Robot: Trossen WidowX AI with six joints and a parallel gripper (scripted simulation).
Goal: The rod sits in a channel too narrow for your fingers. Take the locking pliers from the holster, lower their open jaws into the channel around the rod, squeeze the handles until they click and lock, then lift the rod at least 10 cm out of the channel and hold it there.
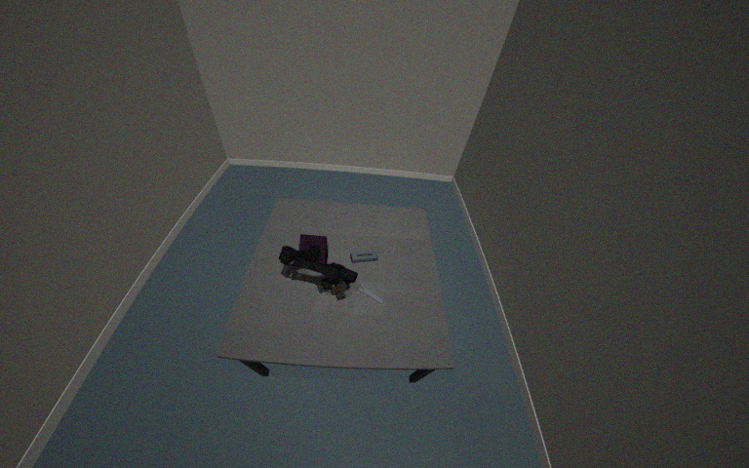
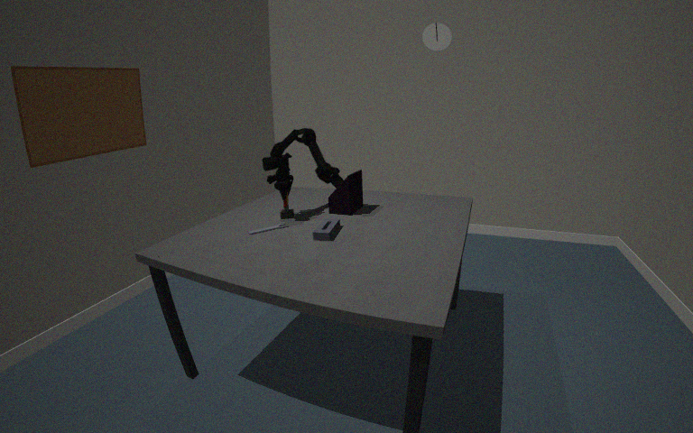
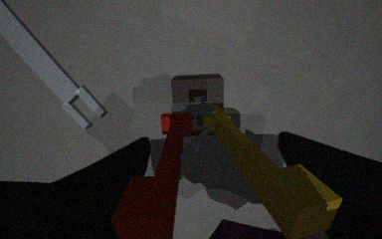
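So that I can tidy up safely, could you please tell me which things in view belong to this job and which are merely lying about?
For the job:
- pliers
- slotted block

Apparently unrelated:
- fork-ended bar

You've got a plain grey bench over blue floor. Your gripper is black, between its fingers a red handle and a yellow handle. The forked bar and slotted block look pale blue-grey, your wedge-shaped base dark purple, the left wall's board orange-brown.
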